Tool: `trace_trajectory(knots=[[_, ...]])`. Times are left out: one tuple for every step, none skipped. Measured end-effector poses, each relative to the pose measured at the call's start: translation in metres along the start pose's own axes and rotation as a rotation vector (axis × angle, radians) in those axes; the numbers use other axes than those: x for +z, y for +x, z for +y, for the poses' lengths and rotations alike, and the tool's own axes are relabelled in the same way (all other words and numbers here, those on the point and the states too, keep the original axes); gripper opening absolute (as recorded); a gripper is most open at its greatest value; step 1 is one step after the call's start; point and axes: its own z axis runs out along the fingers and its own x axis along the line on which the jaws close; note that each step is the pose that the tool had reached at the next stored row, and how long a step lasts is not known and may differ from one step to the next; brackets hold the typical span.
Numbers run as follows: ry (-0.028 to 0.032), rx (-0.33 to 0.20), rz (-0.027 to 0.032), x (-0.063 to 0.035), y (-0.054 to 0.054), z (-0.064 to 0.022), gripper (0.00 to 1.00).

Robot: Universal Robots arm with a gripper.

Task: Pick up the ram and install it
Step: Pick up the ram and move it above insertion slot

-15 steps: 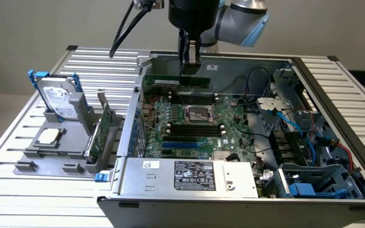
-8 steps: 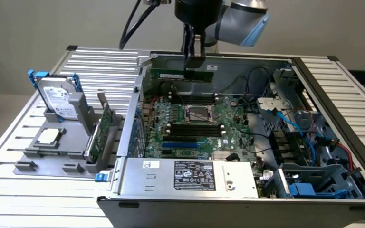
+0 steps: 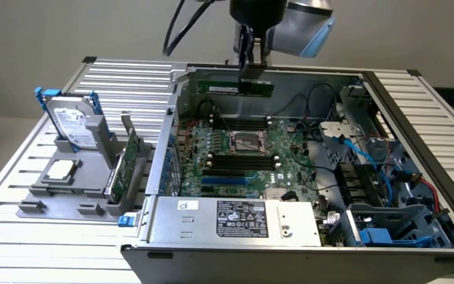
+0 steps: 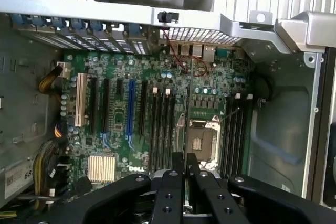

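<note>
Green ram (image 3: 231, 88) (pinched by the fingers (image 3: 247, 54)) hangs horizontal, long edge down.

ram (image 3: 235, 88) above motherboard (image 3: 287, 161), motherboard in case (image 3: 290, 264), holder (image 3: 54, 205) beside case

Open computer case (image 3: 290, 263), upright hard drive (image 3: 73, 127)

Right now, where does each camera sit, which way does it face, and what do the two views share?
Exterior view: off the arm, high up, looking down over the slatted metal table into the open grey computer case; shows the grey robot arm and its black tool gripping the thin green ram stick.
Wrist view: on the wrist, facing down onto the green motherboard; shows the tool's black fingers.
Shared: the motherboard, its square metal processor socket, the tool.
</note>
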Motion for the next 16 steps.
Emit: trace_trajectory(knots=[[0.0, 0.0, 0.0, 0.0001, -0.001, -0.0041, 0.14], [0.0, 0.0, 0.0001, 0.0002, -0.002, -0.0083, 0.14], [0.0, 0.0, 0.0, 0.0003, -0.002, -0.013, 0.14], [0.0, 0.0, 0.0, 0.0005, -0.003, -0.0174, 0.14], [0.0, 0.0, -0.0002, 0.0007, -0.004, -0.0211, 0.14], [0.0008, 0.0, -0.001, 0.001, -0.004, -0.0233, 0.14], [0.0023, 0.0, -0.0025, 0.0014, -0.004, -0.0247, 0.14], [0.0043, 0.0, -0.0036, 0.0018, -0.004, -0.0258, 0.14], [0.0069, -0.001, -0.0046, 0.0021, -0.004, -0.0267, 0.14], [0.0101, -0.001, -0.0056, 0.0024, -0.004, -0.0274, 0.14], [0.0136, -0.001, -0.0065, 0.0029, -0.004, -0.0282, 0.14], [0.0175, -0.001, -0.0071, 0.0032, -0.004, -0.0289, 0.14], [0.0213, -0.001, -0.0076, 0.0036, -0.004, -0.0293, 0.14], [0.0258, -0.001, -0.0083, 0.004, -0.004, -0.0294, 0.14], [0.0307, -0.001, -0.0089, 0.0044, -0.004, -0.0296, 0.14], [0.0354, -0.001, -0.0092, 0.005, -0.004, -0.0296, 0.14]])
